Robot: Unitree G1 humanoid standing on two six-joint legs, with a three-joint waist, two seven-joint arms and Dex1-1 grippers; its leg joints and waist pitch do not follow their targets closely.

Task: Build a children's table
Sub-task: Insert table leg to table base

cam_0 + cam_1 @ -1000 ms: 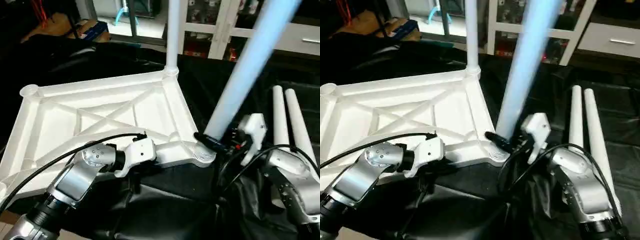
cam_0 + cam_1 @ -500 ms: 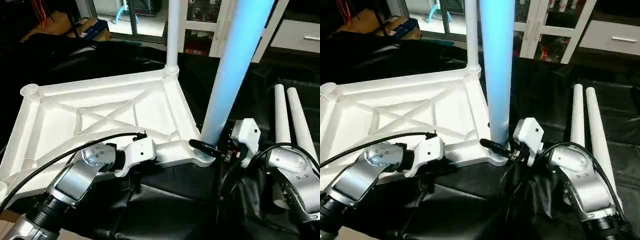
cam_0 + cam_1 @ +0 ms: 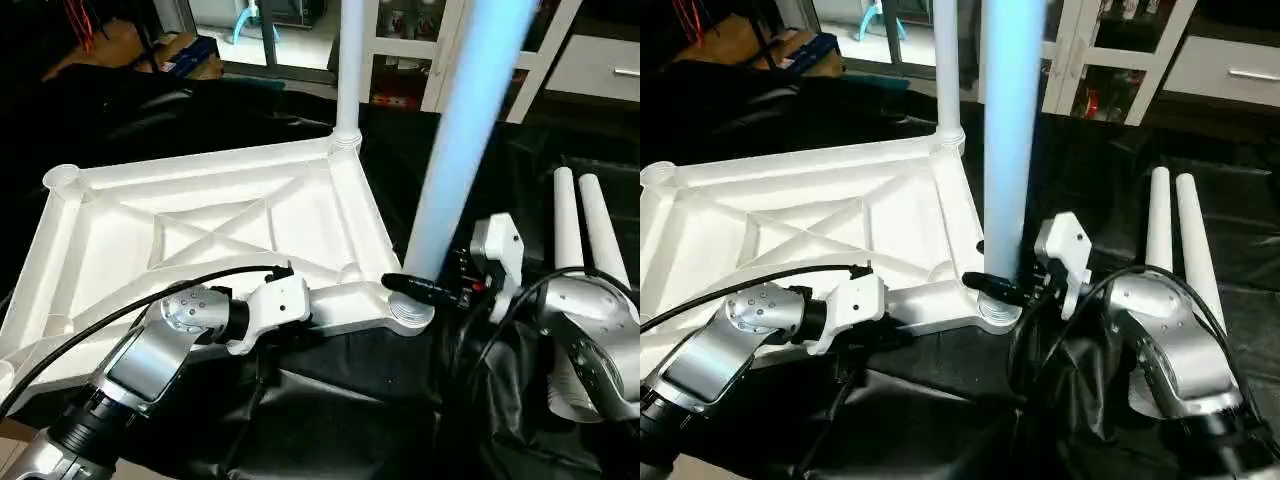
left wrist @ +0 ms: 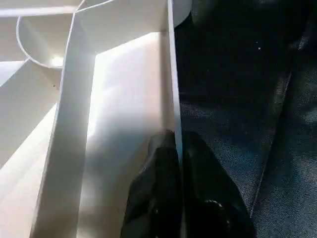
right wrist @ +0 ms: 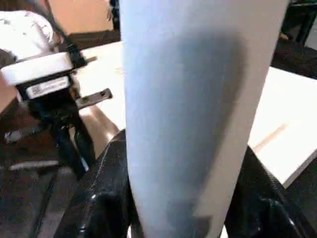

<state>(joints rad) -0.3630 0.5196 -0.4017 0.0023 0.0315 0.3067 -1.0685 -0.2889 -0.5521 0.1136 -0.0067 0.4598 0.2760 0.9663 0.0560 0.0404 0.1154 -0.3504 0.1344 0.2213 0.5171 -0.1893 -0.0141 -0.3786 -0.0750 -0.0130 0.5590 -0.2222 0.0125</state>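
Standing nearly upright, the held leg has its lower end at the near right corner socket of the upside-down tabletop; its long axis leans slightly off vertical, so seating likely depends on squaring it over that socket. The right gripper clasps this tube between its black fingers. The left gripper pinches the tabletop's near rim wall. Count: one fitted leg at the far corner, one held, two spare legs lying on the black cloth to the right.
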